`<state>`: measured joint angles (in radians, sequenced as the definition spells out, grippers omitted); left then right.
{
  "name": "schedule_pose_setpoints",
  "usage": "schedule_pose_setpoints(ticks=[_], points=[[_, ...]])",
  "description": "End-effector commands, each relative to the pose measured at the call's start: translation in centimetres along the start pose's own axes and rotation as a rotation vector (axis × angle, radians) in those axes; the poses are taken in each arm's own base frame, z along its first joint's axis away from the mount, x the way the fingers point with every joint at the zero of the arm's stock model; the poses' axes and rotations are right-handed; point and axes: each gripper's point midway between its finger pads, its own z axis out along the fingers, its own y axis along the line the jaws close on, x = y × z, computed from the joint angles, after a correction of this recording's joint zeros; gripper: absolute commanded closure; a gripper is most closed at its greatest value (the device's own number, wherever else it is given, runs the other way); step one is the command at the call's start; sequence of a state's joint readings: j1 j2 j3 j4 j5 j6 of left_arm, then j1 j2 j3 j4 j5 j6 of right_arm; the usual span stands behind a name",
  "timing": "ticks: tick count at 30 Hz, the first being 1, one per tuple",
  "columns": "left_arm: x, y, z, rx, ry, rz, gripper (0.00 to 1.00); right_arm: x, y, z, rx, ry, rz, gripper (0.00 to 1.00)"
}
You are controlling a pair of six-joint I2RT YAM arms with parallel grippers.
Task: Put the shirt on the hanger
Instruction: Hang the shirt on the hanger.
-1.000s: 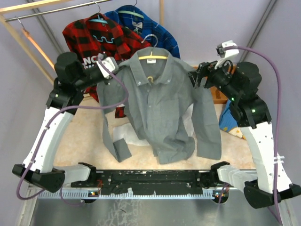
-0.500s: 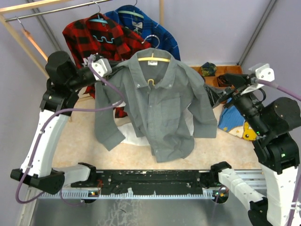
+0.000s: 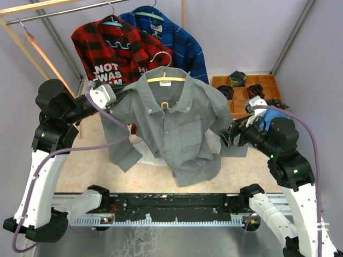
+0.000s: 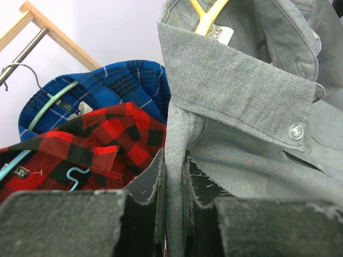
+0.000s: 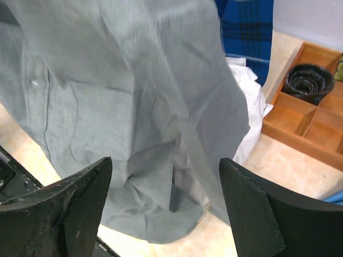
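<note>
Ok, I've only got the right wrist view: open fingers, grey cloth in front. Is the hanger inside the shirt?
Observer: Yes. From above, the hanger shows inside the open collar of the shirt.
Operator: What's holding the shirt up?
Observer: The left gripper is shut on a fold of the shirt's fabric just below the collar.
Operator: Is the hook on the rail?
Observer: No. The hook sits well below the rail, in front of the red plaid shirt, caught on nothing I can see.
</note>
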<state>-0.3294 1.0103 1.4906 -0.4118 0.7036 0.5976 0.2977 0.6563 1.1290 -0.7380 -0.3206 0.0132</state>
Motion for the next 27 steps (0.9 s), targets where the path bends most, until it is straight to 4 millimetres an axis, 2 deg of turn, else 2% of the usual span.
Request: schedule_pose_setpoints(ticks=[1,6,9,13,16,21,27], points=[[-0.9,1.1,-0.5,-0.054,-0.007,0.002,1.00,-1.4,-0.4,0.4,0.020,-0.139,-0.003,0.21],[-1.5,1.1,-0.6,-0.049,-0.023,0.009,1.00,-1.1,-2.2,2.0,0.082,-0.172,-0.024,0.39],[-1.8,0.9,-0.5,-0.035,-0.033,0.011,1.00,-1.2,-3.1,2.7,0.114,-0.182,-0.047,0.42],[-2.1,0.4,-0.5,-0.008,-0.049,0.013,1.00,-2.4,-3.4,2.9,0.124,-0.229,-0.077,0.52],[-2.2,0.3,-0.7,-0.009,-0.051,0.019,1.00,-2.6,-3.4,2.9,0.123,-0.227,-0.094,0.66],[-2.8,-0.1,-1.3,-0.010,-0.065,0.031,1.00,-3.9,-3.8,1.5,0.170,-0.204,-0.106,1.00],[-3.1,-1.2,-1.8,0.016,-0.083,0.026,1.00,-7.0,-5.2,-1.7,0.306,-0.218,-0.132,1.00]])
